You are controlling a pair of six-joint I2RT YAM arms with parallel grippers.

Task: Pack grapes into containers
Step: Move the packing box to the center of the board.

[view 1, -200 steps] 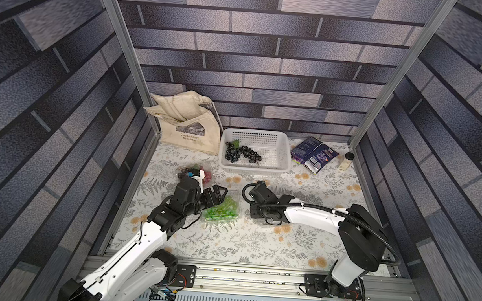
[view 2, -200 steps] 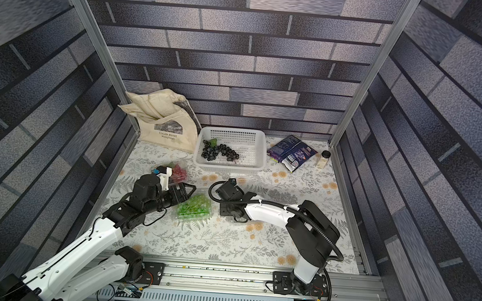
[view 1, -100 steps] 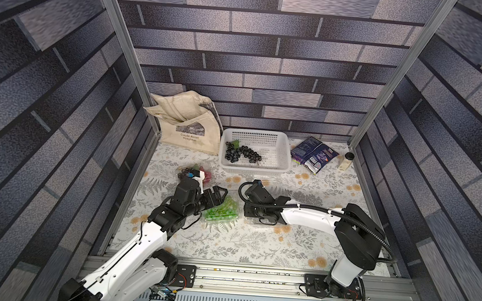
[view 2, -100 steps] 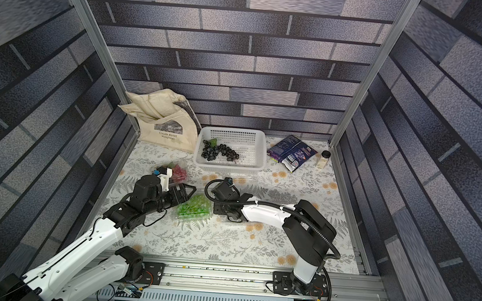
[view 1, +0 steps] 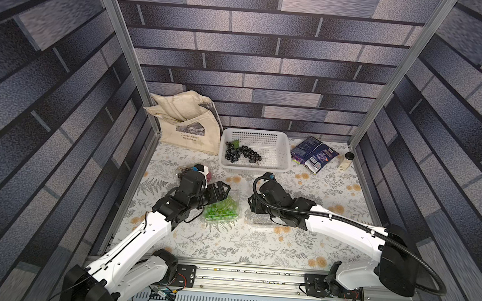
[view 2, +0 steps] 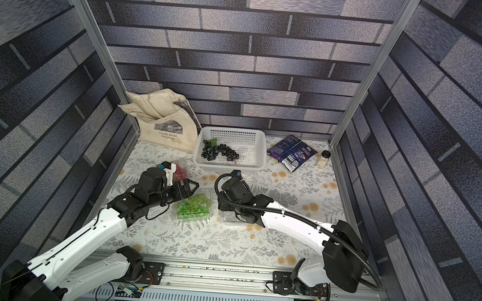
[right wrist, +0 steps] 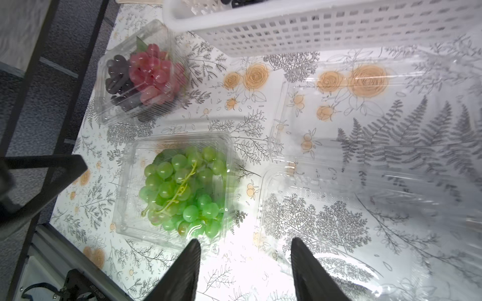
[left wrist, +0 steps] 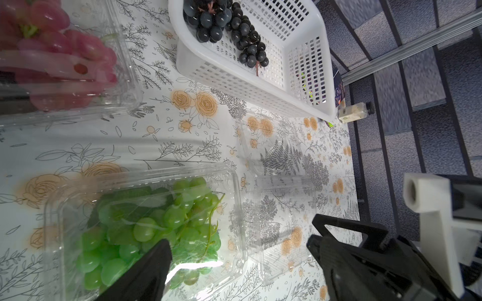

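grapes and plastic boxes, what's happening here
Two robot arms are packing grapes into clear boxes. The green grapes lie in one box whose lid looks down. The left gripper and right gripper hover near it, both open and empty. A second box holds red grapes and a few dark ones. The third box lies open and empty beside the green one. The dark grapes wait in the white basket.

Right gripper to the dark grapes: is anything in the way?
Only the basket's near wall: the dark grapes lie inside it, beyond the right gripper, which hovers open at the empty container's edge.
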